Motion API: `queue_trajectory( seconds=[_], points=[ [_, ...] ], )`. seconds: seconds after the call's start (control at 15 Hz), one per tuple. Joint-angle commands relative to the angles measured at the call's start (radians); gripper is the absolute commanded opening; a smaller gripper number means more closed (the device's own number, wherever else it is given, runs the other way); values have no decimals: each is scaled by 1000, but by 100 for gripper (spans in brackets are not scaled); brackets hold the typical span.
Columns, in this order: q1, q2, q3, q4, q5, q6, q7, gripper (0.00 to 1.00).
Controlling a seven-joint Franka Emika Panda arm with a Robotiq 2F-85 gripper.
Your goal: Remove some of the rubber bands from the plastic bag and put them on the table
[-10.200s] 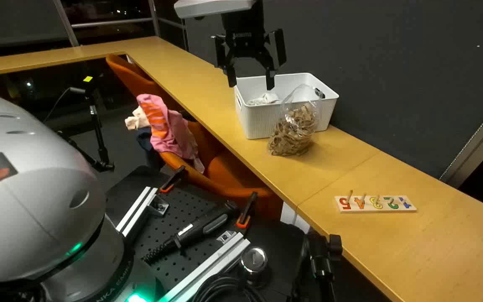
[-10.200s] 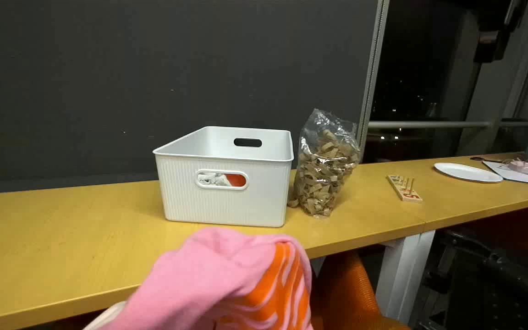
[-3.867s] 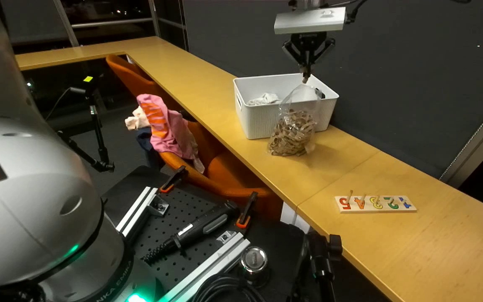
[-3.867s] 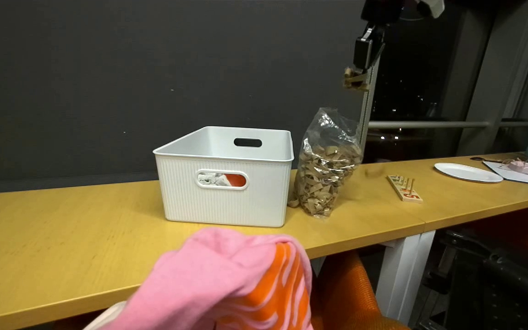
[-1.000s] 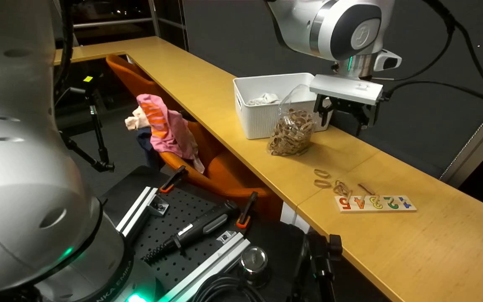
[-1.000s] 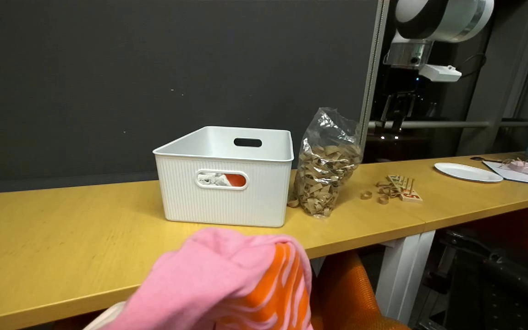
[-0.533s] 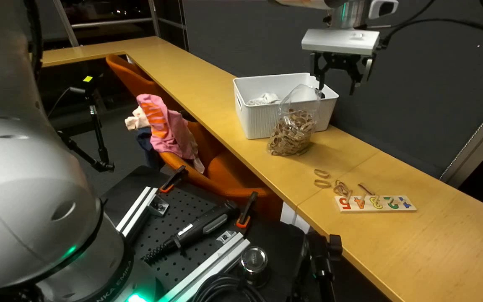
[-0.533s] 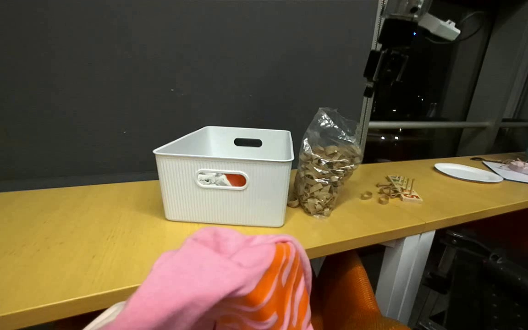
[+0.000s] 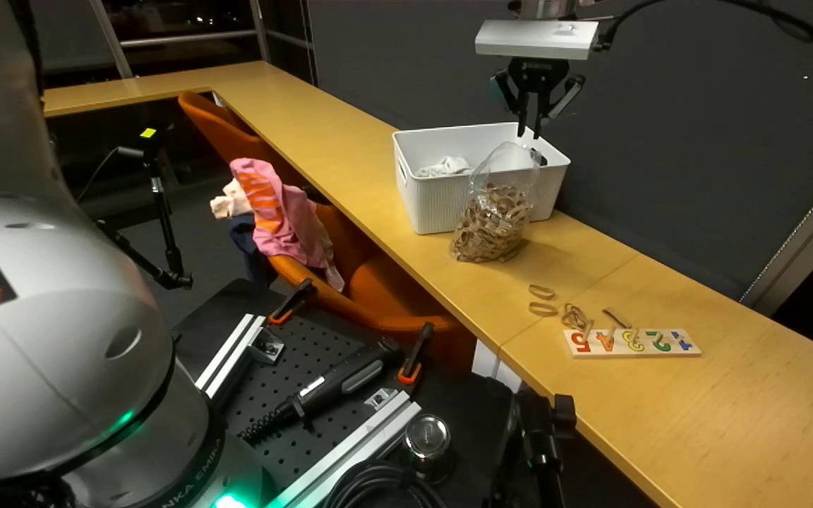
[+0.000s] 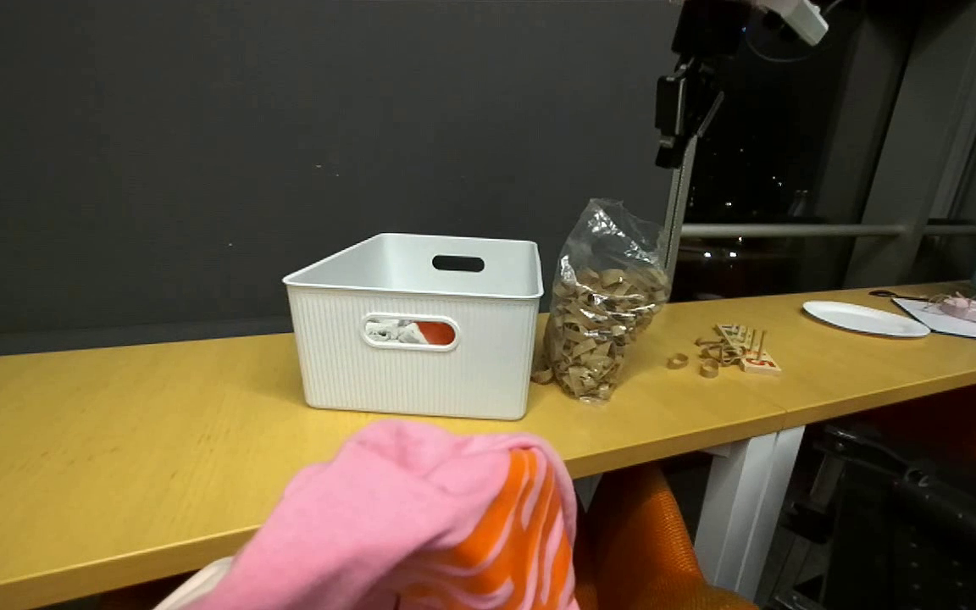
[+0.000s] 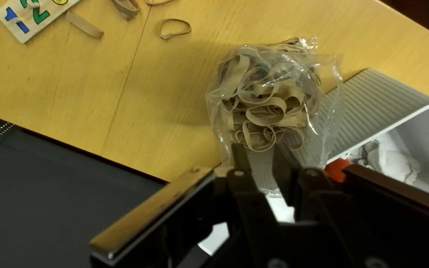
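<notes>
Dim light — bag [image 10: 608,252] glinting, hand [image 11: 261,156] blurred

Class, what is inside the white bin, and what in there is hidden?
The white bin holds a crumpled white item and a red-orange item, only partly visible. Anything beneath them is covered.

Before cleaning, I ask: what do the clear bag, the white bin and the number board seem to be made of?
Clear bag: thin, glossy plastic film, shown by crinkles and glints. White bin: likely moulded plastic, satin finish, from its ribs and rounded rim. Number board: probably pale wood, matte, from its beige surface and pegs.
</notes>
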Motion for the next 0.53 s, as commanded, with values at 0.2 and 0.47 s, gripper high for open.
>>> queue_trajectory(
  seconds=[0.2, 0.47],
  points=[
    [-1, 3, 1, -2, -1, -2, 1, 47],
    [-1, 3, 1, -2, -1, -2, 1, 51]
  ],
)
